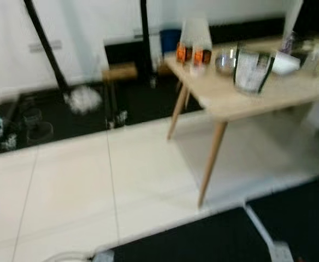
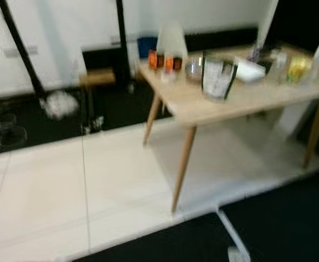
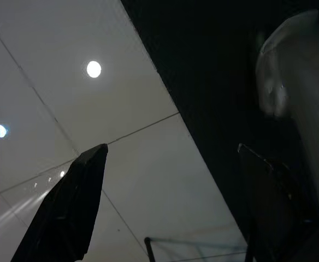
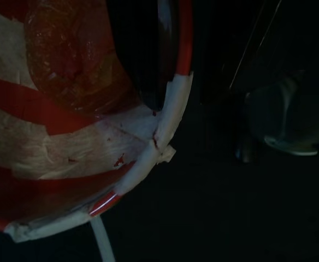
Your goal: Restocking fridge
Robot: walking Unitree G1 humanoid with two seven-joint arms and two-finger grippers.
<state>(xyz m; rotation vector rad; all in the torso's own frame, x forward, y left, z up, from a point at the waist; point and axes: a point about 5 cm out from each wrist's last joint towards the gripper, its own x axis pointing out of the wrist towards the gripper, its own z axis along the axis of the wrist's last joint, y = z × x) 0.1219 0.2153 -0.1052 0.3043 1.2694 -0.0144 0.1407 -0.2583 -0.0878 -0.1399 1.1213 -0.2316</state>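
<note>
A red-and-white open container with a bagged item inside sits pressed close against the right wrist camera, in the upper left of that frame; the right hand's black fingers show at the top, one on each side of the rim, but whether it grips the container I cannot tell. In the left wrist view the left hand [image 3: 165, 213] stands open, its two black fingers [image 3: 66, 213] well apart over pale floor tiles, holding nothing. In the blurred head views a light wooden desk [image 1: 269, 95] on slanted legs fills the upper right of the frame, carrying two orange-labelled jars [image 1: 193, 54], a clear glass container [image 1: 251, 71], a white bowl [image 1: 286, 63] and bottles [image 2: 297, 66] near its far end.
</note>
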